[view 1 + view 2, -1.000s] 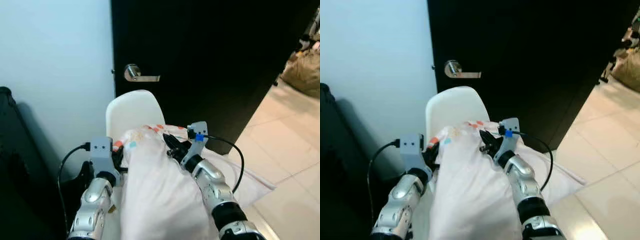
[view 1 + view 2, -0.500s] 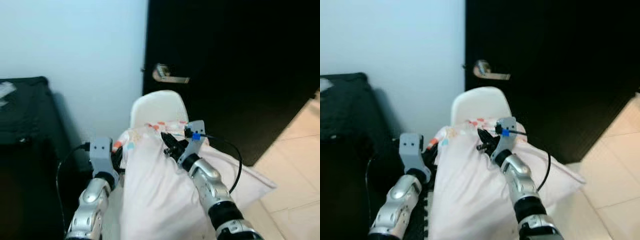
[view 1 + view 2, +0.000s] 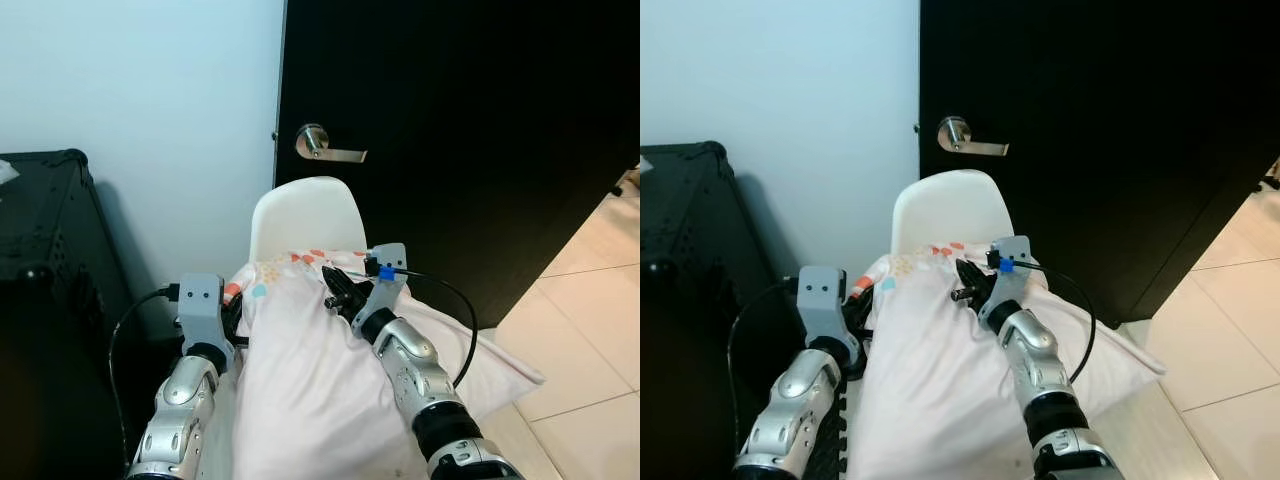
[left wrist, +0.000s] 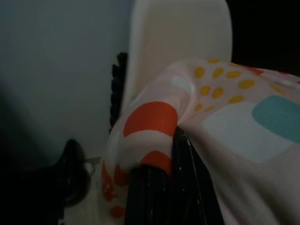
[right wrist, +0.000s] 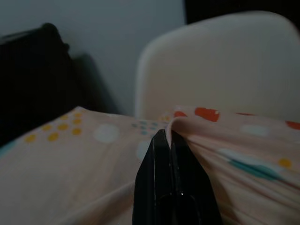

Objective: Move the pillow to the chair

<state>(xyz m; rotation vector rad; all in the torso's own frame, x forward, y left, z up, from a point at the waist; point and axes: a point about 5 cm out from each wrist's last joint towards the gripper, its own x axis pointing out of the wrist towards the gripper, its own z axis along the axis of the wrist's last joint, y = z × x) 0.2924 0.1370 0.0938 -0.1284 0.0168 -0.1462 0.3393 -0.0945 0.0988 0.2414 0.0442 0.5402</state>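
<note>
Camera swung left, both pincers [image 3: 232,312] [image 3: 965,283] still pinching pillow [image 3: 320,390], chair [image 3: 295,215] seat hidden.

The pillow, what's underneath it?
The pillow covers the white chair, whose backrest rises behind it. The seat is hidden. The left gripper and right gripper pinch the pillow's edge.

- A room in a home, by the look of its fittings.
- A black door [image 3: 450,130] with a silver lever handle [image 3: 325,146] stands in a pale wall [image 3: 140,90].
- A white moulded chair [image 3: 300,215] sits just below the handle, close against the door.
- Pale floor tiles [image 3: 590,300] spread right of the door.
- A black case [image 3: 45,240] stands left of the chair.
</note>
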